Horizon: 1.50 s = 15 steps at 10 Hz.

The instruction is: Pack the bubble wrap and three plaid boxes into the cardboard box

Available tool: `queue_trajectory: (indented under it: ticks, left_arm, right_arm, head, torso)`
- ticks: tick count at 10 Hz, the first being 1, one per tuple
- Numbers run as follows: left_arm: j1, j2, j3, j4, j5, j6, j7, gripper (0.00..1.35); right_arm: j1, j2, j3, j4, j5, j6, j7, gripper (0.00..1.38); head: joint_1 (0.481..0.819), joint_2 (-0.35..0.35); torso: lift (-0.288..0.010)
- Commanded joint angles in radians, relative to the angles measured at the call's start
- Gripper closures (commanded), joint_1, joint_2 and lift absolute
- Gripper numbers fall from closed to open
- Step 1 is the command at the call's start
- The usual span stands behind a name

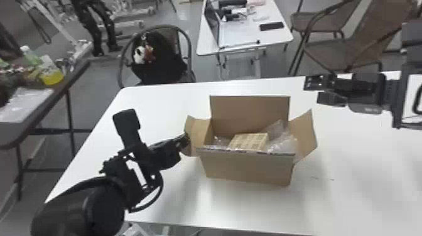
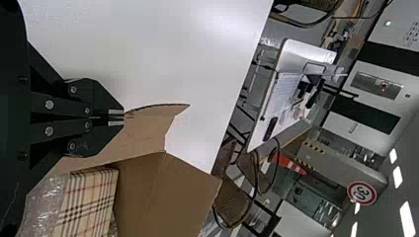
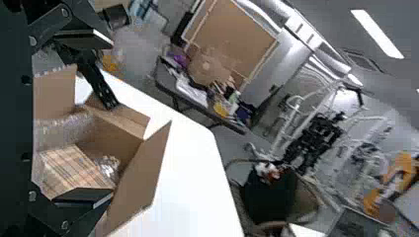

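With the cardboard box as the clock's centre and 12 straight away from the robot, a dark side table point(image 1: 19, 142) stands off the white table point(image 1: 348, 201), between 9 and 10 o'clock, with a yellow-filled bottle point(image 1: 52, 76) on it. Between 10 and 11, past the table's far edge, is a chair point(image 1: 187, 40) with a black bag point(image 1: 161, 70) on it.

The left gripper point(image 2: 121, 117) point(image 1: 186, 138) is at 9 o'clock, against the left flap point(image 1: 201, 129). Its fingers are closed together, tips right at the cardboard; I cannot tell if they pinch it.

The cardboard box point(image 1: 248, 168) sits on the white table with its top open, side flaps splayed outward and the far flap point(image 1: 249, 109) upright at 12. Plaid packing point(image 1: 248, 141) lies inside, near the middle; how many boxes that makes, I cannot tell. Bubble wrap point(image 1: 282, 139) is inside too, bunched at 3 o'clock, with more at 9. Beyond, at 12, is a small table point(image 1: 272, 38) holding a laptop point(image 1: 212, 25) and a phone point(image 1: 271, 26).

The right gripper point(image 1: 311, 91) is at 2 o'clock, above the white table and apart from the box, fingers spread wide and empty. Brown chairs point(image 1: 347, 51) stand between 1 and 2, farther off.
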Motion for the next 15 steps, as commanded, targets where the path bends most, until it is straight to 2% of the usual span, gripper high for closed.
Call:
queue_trajectory:
  ticks: [1,2,3,4,5,6,7,8,9,10,11,12,13,15]
  left_arm:
    - [0.004,-0.004,0.004,0.0,0.004,-0.008,0.0,1.22]
    - [0.012,-0.004,0.009,0.0,0.005,-0.016,0.0,1.22]
    - [0.024,-0.004,0.018,0.0,0.013,-0.022,0.0,1.22]
    - [0.03,-0.004,0.022,-0.001,0.02,-0.025,0.0,1.22]
    - [0.039,-0.004,0.032,-0.003,0.03,-0.033,-0.002,1.22]
    - [0.046,-0.004,0.038,-0.004,0.031,-0.033,-0.002,1.22]
    - [0.047,-0.004,0.039,-0.004,0.034,-0.034,-0.002,1.22]
    - [0.047,-0.004,0.038,-0.004,0.034,-0.034,0.0,1.22]
    - [0.047,-0.004,0.038,-0.004,0.034,-0.034,-0.002,1.22]
    - [0.05,-0.004,0.039,-0.004,0.034,-0.034,0.0,1.22]
    - [0.055,-0.004,0.045,-0.004,0.039,-0.034,-0.002,1.22]
    - [0.059,-0.004,0.048,-0.006,0.043,-0.039,-0.002,1.22]
    - [0.064,-0.004,0.05,-0.006,0.048,-0.04,-0.002,1.22]
    - [0.064,-0.004,0.05,-0.006,0.048,-0.044,-0.002,1.22]
  right_arm:
    - [0.179,-0.012,-0.065,-0.262,0.187,-0.121,0.003,0.23]
    - [0.322,-0.007,-0.091,-0.416,0.401,-0.264,0.0,0.23]
    - [0.458,0.014,-0.102,-0.511,0.648,-0.41,0.0,0.23]
    - [0.599,0.053,-0.106,-0.54,0.821,-0.609,-0.011,0.23]
    - [0.717,0.108,-0.111,-0.531,0.948,-0.798,-0.042,0.23]
    - [0.786,0.157,-0.119,-0.502,1.057,-0.923,-0.045,0.22]
    - [0.823,0.162,-0.119,-0.453,1.062,-1.005,-0.031,0.23]
    - [0.852,0.154,-0.109,-0.416,1.046,-1.069,-0.013,0.23]
    - [0.88,0.154,-0.109,-0.41,1.076,-1.108,-0.013,0.23]
    - [0.915,0.157,-0.106,-0.394,1.109,-1.198,-0.019,0.23]
    - [0.958,0.168,-0.108,-0.376,1.128,-1.27,-0.065,0.23]
    - [0.986,0.174,-0.109,-0.344,1.112,-1.309,-0.143,0.23]
    - [0.972,0.174,-0.146,-0.284,1.056,-1.327,-0.149,0.23]
    - [0.929,0.169,-0.195,-0.187,1.028,-1.358,-0.151,0.23]
  head:
    - [0.691,0.211]
    - [0.695,0.185]
    - [0.695,0.166]
    - [0.695,0.117]
    - [0.695,0.071]
    - [0.695,0.033]
    - [0.695,0.019]
    - [0.695,0.006]
    - [0.695,0.006]
    - [0.695,0.006]
    - [0.695,0.005]
    - [0.695,-0.001]
    - [0.695,-0.021]
    - [0.695,-0.071]
  torso:
    - [-0.148]
    - [-0.148]
    - [-0.148]
    - [-0.148]
    - [-0.148]
    - [-0.148]
    - [-0.148]
    - [-0.148]
    - [-0.148]
    - [-0.148]
    - [-0.148]
    - [-0.148]
    - [-0.148]
    - [-0.148]
